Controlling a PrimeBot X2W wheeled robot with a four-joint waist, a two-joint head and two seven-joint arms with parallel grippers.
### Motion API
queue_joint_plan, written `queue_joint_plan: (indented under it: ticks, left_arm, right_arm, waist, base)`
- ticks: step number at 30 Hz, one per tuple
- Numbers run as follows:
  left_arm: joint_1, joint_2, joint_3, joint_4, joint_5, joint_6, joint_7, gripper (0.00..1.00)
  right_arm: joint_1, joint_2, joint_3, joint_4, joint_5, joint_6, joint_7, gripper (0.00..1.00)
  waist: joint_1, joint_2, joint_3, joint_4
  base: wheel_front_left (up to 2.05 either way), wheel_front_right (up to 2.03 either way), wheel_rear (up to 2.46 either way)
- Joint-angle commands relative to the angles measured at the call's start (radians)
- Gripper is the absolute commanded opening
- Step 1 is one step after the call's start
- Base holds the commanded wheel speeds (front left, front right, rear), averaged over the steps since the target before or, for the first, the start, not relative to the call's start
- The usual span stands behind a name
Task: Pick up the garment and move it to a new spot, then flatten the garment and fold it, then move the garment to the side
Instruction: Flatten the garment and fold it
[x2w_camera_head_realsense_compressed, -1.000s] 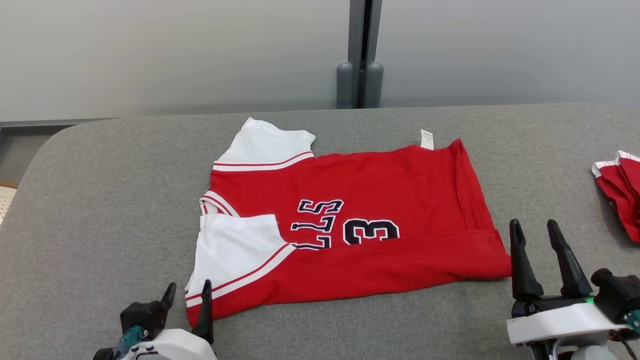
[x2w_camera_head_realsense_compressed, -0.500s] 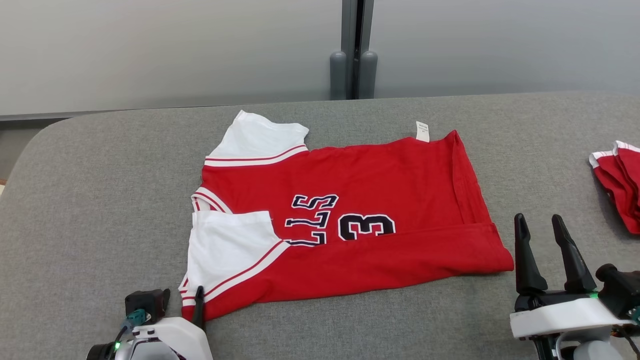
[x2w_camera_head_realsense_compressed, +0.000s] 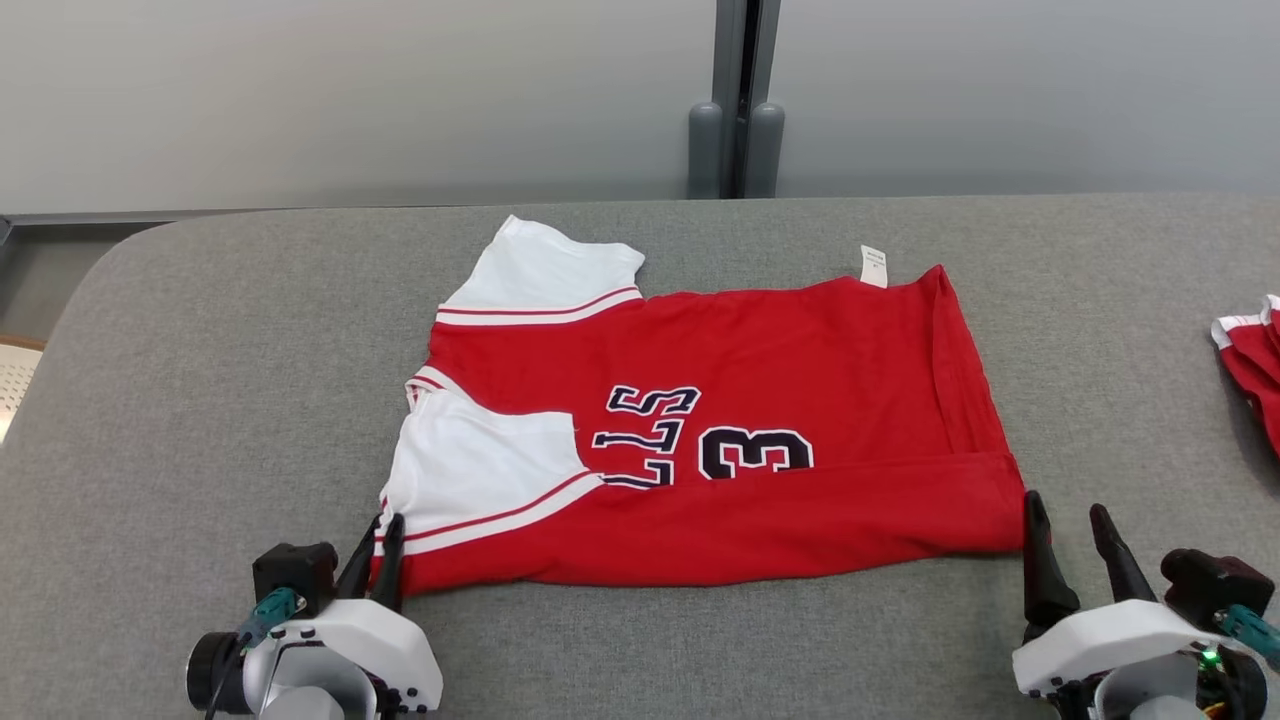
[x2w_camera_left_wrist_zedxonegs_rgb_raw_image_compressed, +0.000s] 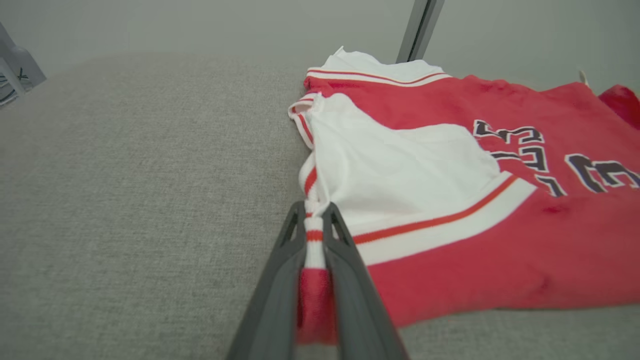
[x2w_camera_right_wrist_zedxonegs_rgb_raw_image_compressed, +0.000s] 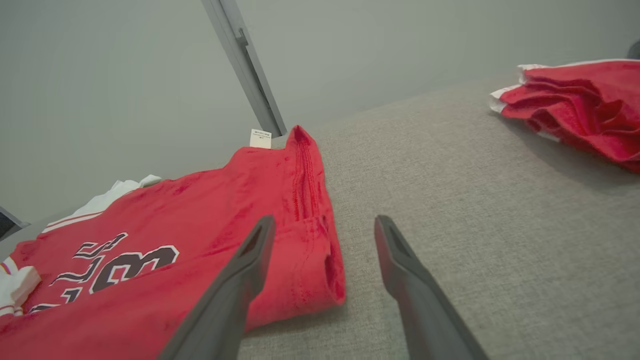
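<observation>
While the red jersey (x2w_camera_head_realsense_compressed: 720, 440) lies spread in the middle of the gray table (x2w_camera_head_realsense_compressed: 200, 350), the left gripper (x2w_camera_head_realsense_compressed: 385, 535) pinches its near left corner. The right gripper (x2w_camera_head_realsense_compressed: 1063, 505) has its fingers wide apart at the near right corner.

On the red garment (x2w_camera_head_realsense_compressed: 800, 340), the dark, white-edged letters "LLS" and the numeral 3 are printed sideways, partly covered by folded cloth. The print on its small white tag (x2w_camera_head_realsense_compressed: 873, 267) cannot be read.
</observation>
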Motion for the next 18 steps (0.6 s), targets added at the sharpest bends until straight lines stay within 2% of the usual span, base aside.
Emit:
queue_joint_plan:
  ticks: [1,9,15,16,17,18]
  left_arm:
    - [-0.003,0.005,0.003,-0.017,0.005,-0.001,-0.007,0.00]
    - [0.019,-0.002,-0.030,-0.119,0.028,-0.014,-0.009,0.00]
    - [0.020,-0.006,-0.048,-0.135,0.035,-0.016,-0.009,0.00]
    - [0.023,-0.007,-0.052,-0.127,0.036,-0.017,-0.009,0.00]
    - [0.024,-0.007,-0.054,-0.122,0.036,-0.017,-0.009,0.00]
    - [0.025,-0.007,-0.055,-0.118,0.035,-0.018,-0.009,0.00]
  right_arm:
    - [-0.023,-0.003,0.007,0.023,0.011,0.000,0.013,1.00]
    - [-0.141,-0.039,0.002,0.234,0.046,0.000,0.070,1.00]
    - [-0.199,-0.033,0.032,0.340,0.120,0.000,0.106,1.00]
    - [-0.203,-0.033,0.056,0.351,0.154,0.000,0.113,0.72]
    - [-0.204,-0.038,0.068,0.354,0.168,0.000,0.115,0.25]
    - [-0.206,-0.045,0.077,0.356,0.178,0.000,0.110,0.00]
  waist:
    - [0.0000,0.0000,0.007,0.007]
    - [0.0000,0.0000,0.033,0.051]
    - [0.0000,0.0000,0.045,0.067]
    - [0.0000,0.0000,0.043,0.068]
    - [0.0000,0.0000,0.042,0.068]
    - [0.0000,0.0000,0.040,0.068]
  base:
    - [0.00,0.00,0.00]
    - [0.00,0.00,0.00]
    - [0.00,0.00,0.00]
    - [0.00,0.00,0.00]
    - [0.00,0.00,0.00]
    - [0.00,0.00,0.00]
